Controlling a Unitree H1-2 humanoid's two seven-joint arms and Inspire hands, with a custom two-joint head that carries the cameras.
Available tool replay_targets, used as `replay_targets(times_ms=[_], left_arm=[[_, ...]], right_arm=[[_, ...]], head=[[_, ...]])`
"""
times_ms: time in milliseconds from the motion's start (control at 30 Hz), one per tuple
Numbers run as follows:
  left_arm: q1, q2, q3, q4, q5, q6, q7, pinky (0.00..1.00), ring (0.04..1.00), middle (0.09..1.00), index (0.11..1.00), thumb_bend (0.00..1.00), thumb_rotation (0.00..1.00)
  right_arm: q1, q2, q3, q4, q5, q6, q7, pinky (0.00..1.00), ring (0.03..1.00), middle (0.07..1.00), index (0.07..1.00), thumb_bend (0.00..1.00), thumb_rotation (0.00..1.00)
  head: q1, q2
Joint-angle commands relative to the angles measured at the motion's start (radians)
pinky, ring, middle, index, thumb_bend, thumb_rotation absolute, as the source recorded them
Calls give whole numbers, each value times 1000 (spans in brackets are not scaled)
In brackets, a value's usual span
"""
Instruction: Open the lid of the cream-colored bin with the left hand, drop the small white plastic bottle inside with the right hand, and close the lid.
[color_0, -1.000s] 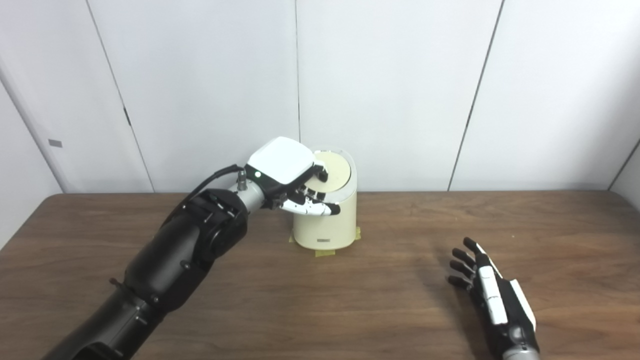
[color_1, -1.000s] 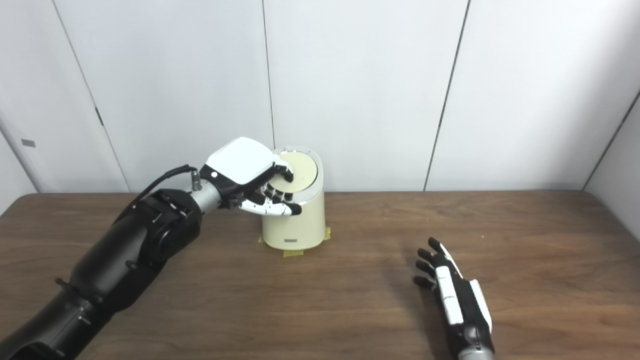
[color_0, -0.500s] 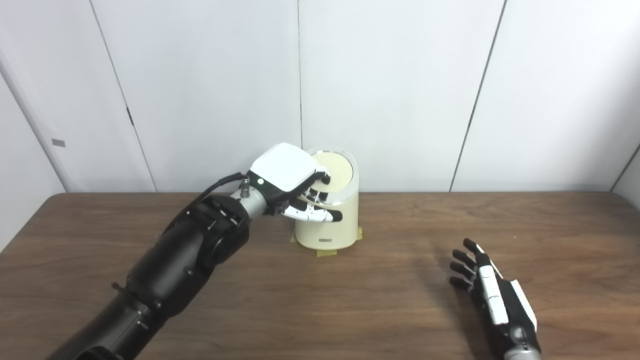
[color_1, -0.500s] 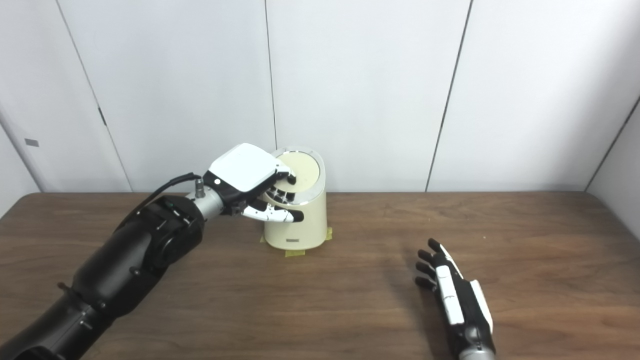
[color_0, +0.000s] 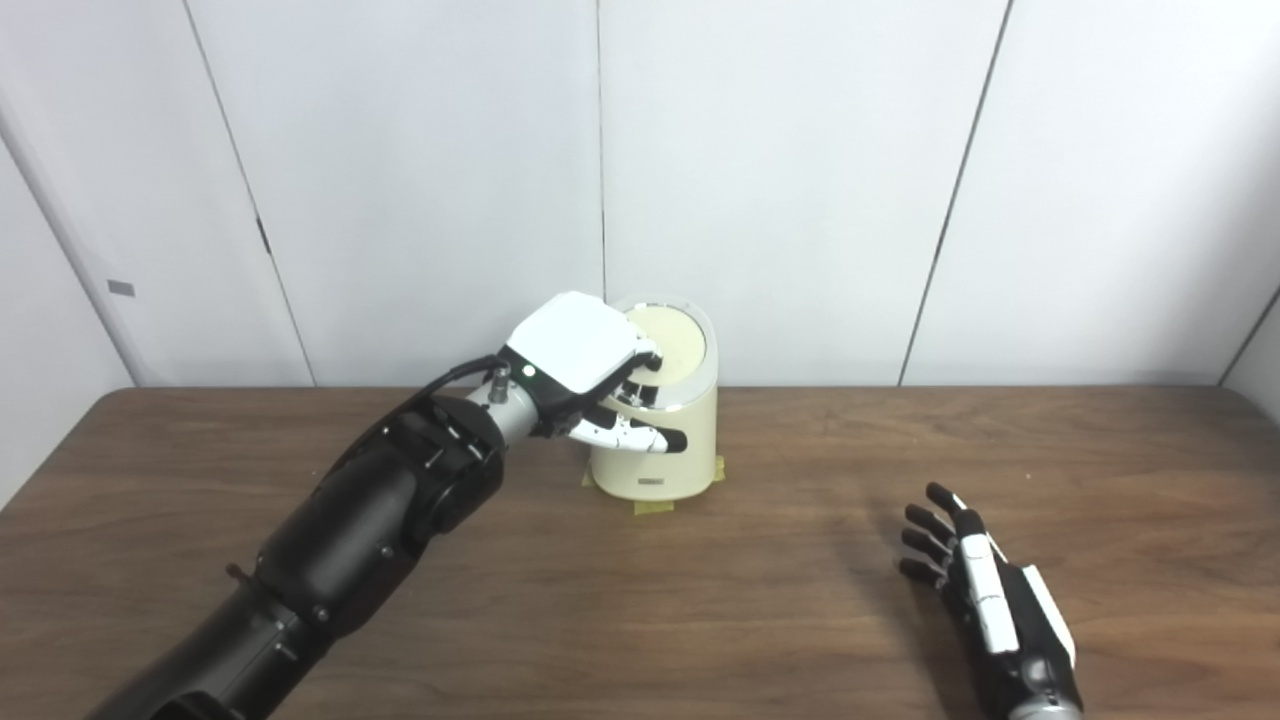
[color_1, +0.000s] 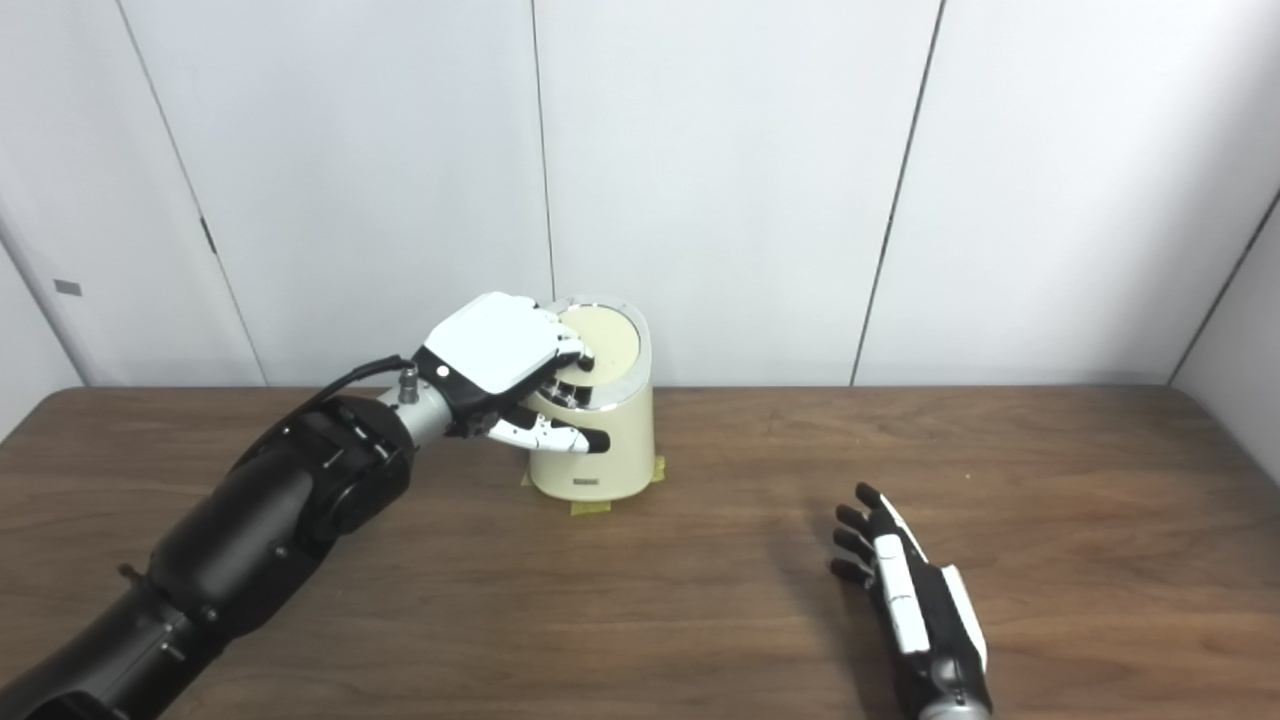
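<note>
The left hand (color_0: 580, 352) sits over the near-left rim of the cream-colored bin (color_0: 655, 440); its fingers (color_1: 572, 362) curl down onto the lid (color_0: 668, 343), dark tips touching the lid's left part, while the thumb (color_0: 630, 437) reaches across the front of the bin's wall just under the metal rim; the fingers are half curled rather than spread, and whether they pinch the lid's edge or merely press on it cannot be told; the lid lies flat in its ring, closed; the bin stands at the back of the brown surface (color_0: 700, 600), near the white wall (color_0: 800, 180), with bits of yellow tape (color_0: 652, 506) at its foot; the right hand (color_1: 915, 605) is held well apart at the near right, above the surface, fingers straight and a little apart, holding nothing; the small white plastic bottle shows in neither view; the right eye view shows a fingertip on the lid more plainly, the left eye view shows more of the lid's disc
</note>
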Motion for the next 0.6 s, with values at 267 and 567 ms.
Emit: replay_targets(times_ms=[267, 567], left_arm=[[74, 63, 95, -76, -129, -26, -30, 814, 802, 765, 714, 565, 833], [115, 23, 247, -217, -273, 109, -105, 703, 791, 784, 761, 519, 661]], right_arm=[[-24, 11, -8, 0, 4, -27, -17, 783, 850, 868, 918, 528, 1000], [-21, 11, -1, -20, 8, -6, -15, 778, 845, 865, 911, 530, 1000]], head=[[-1, -3], [2, -6]])
